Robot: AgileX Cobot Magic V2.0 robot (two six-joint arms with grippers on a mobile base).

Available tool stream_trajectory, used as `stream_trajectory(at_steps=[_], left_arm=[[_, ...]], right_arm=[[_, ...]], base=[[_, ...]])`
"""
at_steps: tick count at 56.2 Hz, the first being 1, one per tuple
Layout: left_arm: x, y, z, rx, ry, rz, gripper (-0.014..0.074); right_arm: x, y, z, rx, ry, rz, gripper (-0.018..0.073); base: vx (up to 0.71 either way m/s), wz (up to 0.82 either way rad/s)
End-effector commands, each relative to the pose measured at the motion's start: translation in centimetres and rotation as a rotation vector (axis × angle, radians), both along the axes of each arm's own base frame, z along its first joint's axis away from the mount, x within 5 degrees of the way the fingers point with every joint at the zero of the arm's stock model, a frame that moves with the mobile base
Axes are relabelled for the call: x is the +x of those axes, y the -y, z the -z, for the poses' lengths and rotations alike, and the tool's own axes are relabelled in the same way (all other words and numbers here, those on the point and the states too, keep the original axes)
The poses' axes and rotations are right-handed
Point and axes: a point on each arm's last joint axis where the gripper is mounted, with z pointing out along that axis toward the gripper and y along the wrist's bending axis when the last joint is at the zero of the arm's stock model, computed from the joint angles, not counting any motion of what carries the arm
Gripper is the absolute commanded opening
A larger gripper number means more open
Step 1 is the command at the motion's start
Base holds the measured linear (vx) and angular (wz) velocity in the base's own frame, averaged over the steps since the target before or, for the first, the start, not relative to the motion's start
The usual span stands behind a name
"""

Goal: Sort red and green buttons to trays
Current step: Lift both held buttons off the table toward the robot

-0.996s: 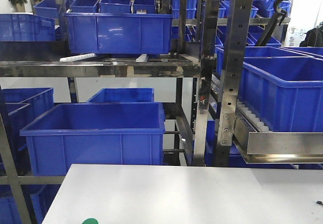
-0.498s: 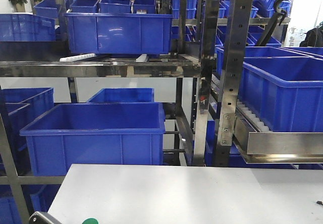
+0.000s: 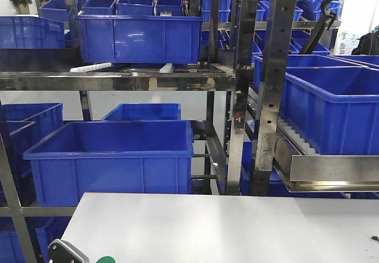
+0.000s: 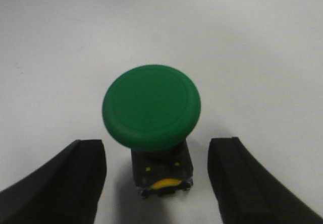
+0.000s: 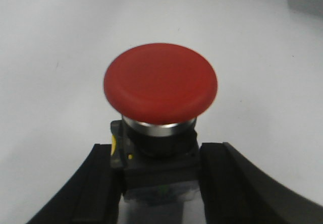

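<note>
On the left, the left tool (image 4: 157, 151) is released, its two dark fingers (image 4: 75, 178) standing apart either side of the green button (image 4: 151, 105), which sits upright on the white tabletop (image 4: 252, 42) between them, touching neither. On the right, the right tool (image 5: 160, 183) is clenched on the dark base of the red button (image 5: 160, 82), cap upward; whether it rests on the tabletop I cannot tell. On the far side of the tabletop, blue crates (image 3: 112, 156) fill a steel rack (image 3: 272, 97)
</note>
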Motion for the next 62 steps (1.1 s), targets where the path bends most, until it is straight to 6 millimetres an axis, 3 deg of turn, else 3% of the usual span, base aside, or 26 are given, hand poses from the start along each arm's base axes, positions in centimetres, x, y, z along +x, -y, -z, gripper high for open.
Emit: stream_trajectory(at_steps=[1, 7, 18, 29, 44, 62], left_arm=[[0.8, 0.3, -2.0, -0.06, 0.096, -0.006, 0.0513], [0.8, 0.3, -2.0, -0.055, 0.09, -0.006, 0.0395], [0.8, 0.3, -1.9, -0.053, 0.088, -0.007, -0.0008], [0.9, 0.3, -2.4, -0.061, 0.107, -0.012, -0.0006], [0.9, 0.2, -6.5, -0.087, 0.228, -0.014, -0.0006], [-0.9, -0.8, -13.2, -0.088, 0.296, -0.083, -0.0005]], right_arm=[[1.2, -0.2, -3.2, 0.067, 0.291, 0.002, -0.0009], [1.2, -0.2, -3.2, 0.067, 0.291, 0.002, -0.0009], [1.2, -0.2, -3.2, 0.067, 0.291, 0.002, -0.0009], [1.2, -0.2, -3.2, 0.067, 0.291, 0.002, -0.0009], [1.2, -0.2, -4.0, 0.068, 0.32, 0.001, -0.0009], [1.2, 0.2, -8.8, 0.132, 0.481, 0.052, -0.0009]], base=[[0.0, 0.0], [0.0, 0.0], [0.0, 0.0], [0.0, 0.0], [0.0, 0.0], [0.0, 0.0]])
